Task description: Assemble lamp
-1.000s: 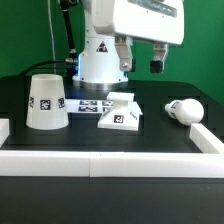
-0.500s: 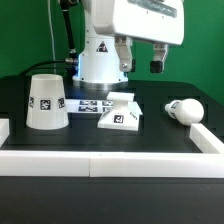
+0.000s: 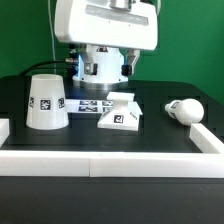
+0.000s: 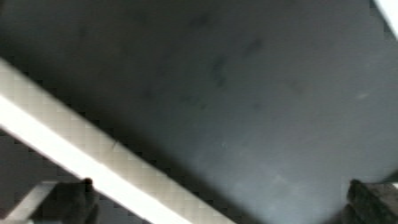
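The white cup-shaped shade [image 3: 46, 101] stands mouth down on the black table at the exterior view's left. The flat square base [image 3: 120, 116] lies in the middle. The round bulb [image 3: 186, 111] lies on its side at the right. My gripper [image 3: 108, 64] hangs high at the back, above and behind the base, touching nothing. In the wrist view the gripper [image 4: 217, 200] is open and empty, with its fingertips [image 4: 64, 200] far apart. That view shows only black table and a white rail [image 4: 71, 135], none of the lamp parts.
The marker board [image 3: 90, 104] lies between the shade and the base. The white robot pedestal [image 3: 100, 72] stands at the back. A white rail [image 3: 110, 163] borders the table's front, with side rails running back at both ends.
The arm's head and gripper have swung toward the exterior view's left, from above the right back to over the pedestal. The lamp parts have not moved.
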`<state>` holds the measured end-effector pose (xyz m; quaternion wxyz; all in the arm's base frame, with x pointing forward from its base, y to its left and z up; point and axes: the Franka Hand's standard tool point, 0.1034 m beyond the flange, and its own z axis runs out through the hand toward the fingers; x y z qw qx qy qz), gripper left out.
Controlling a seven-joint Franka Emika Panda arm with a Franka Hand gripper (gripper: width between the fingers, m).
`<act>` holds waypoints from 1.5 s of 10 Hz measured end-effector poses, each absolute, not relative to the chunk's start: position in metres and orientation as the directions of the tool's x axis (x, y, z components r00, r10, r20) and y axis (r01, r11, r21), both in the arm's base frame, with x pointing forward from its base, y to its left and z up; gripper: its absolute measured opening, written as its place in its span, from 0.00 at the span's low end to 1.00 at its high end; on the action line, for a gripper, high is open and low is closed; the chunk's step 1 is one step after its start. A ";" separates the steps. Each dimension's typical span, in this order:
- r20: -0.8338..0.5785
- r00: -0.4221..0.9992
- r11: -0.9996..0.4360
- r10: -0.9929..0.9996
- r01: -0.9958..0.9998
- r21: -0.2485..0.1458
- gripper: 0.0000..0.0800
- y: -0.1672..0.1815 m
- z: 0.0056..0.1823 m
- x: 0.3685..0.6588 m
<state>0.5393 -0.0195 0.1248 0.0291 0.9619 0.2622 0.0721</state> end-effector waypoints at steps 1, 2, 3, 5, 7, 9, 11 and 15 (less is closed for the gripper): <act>0.128 0.872 -0.881 0.473 0.465 0.088 0.87 -0.019 0.124 0.540; 0.130 0.885 -0.895 0.446 0.439 0.082 0.87 -0.019 0.124 0.540; 0.139 0.922 -0.932 0.362 0.356 0.064 0.87 -0.017 0.124 0.540; 0.146 0.966 -0.977 0.214 0.211 0.034 0.87 -0.014 0.123 0.538; 0.130 0.991 -1.000 -0.028 -0.027 -0.009 0.87 -0.006 0.120 0.518; 0.110 0.972 -0.978 -0.206 -0.202 -0.045 0.87 0.002 0.114 0.496; 0.108 0.965 -0.971 -0.238 -0.233 -0.057 0.87 0.003 0.115 0.498; 0.136 0.962 -0.971 -0.235 -0.229 -0.064 0.87 0.004 0.108 0.481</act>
